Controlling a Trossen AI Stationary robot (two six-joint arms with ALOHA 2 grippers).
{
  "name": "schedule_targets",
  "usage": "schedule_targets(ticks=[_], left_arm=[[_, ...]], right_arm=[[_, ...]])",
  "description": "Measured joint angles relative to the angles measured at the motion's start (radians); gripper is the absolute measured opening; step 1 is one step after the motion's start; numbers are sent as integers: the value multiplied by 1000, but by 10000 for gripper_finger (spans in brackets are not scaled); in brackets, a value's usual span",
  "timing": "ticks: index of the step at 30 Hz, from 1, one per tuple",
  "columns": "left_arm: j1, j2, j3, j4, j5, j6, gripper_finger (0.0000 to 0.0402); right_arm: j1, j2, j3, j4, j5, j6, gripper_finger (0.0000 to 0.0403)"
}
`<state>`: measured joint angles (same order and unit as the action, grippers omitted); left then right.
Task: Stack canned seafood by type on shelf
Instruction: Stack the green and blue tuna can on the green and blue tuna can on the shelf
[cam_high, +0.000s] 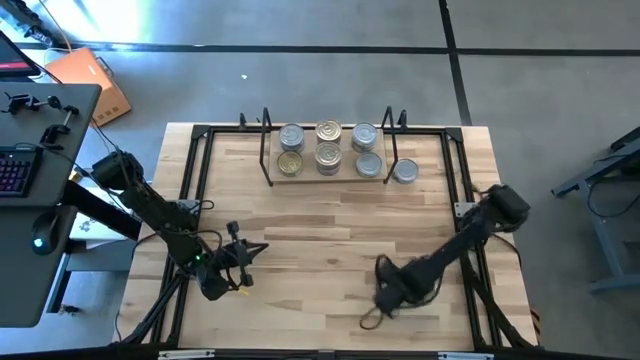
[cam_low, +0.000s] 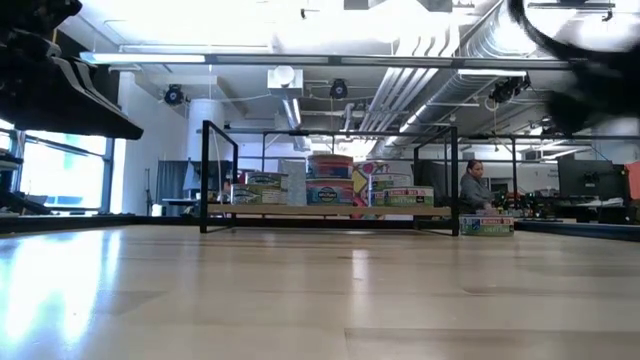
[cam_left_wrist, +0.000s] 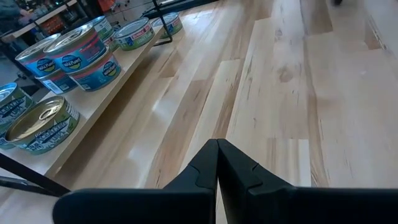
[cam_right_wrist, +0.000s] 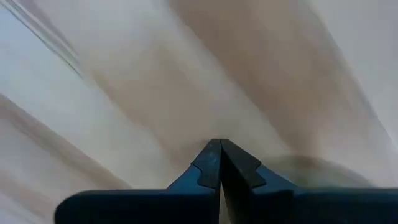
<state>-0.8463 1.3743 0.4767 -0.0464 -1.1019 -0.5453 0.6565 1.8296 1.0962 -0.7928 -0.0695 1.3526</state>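
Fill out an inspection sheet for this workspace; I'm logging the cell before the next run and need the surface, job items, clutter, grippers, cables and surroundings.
Surface: light-wood tabletop, bare in the middle.
Job's things: tins on the shelf, in two rows of three spots, some stacked two high; one tin sits on the tabletop just outside the shelf's right upright.
Clutter: nothing seen on the tabletop.
Grippers: left gripper shut and holding nothing, near the front left; right gripper shut and holding nothing, low over the front right.
Cables: a dark cable loop by the right arm.
Surroundings: desk with keyboard at left; a person in the room behind.
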Motion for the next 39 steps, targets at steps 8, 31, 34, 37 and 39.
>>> schedule_targets(ticks=[8, 31, 34, 37, 39], left_arm=[[3, 7, 0, 32, 16, 25, 0], [15, 8, 0, 45, 28, 69, 0], [15, 8, 0, 45, 28, 69, 0], [15, 8, 0, 45, 28, 69, 0], [15, 8, 0, 45, 29, 68, 0]], right_arm=[[-158, 13, 53, 295, 158, -351, 0], [91, 12, 120, -490, -106, -40, 1], [98, 12, 71, -465, -108, -25, 1], [98, 9, 39, -422, -118, -29, 0], [96, 7, 29, -406, -120, -47, 0]])
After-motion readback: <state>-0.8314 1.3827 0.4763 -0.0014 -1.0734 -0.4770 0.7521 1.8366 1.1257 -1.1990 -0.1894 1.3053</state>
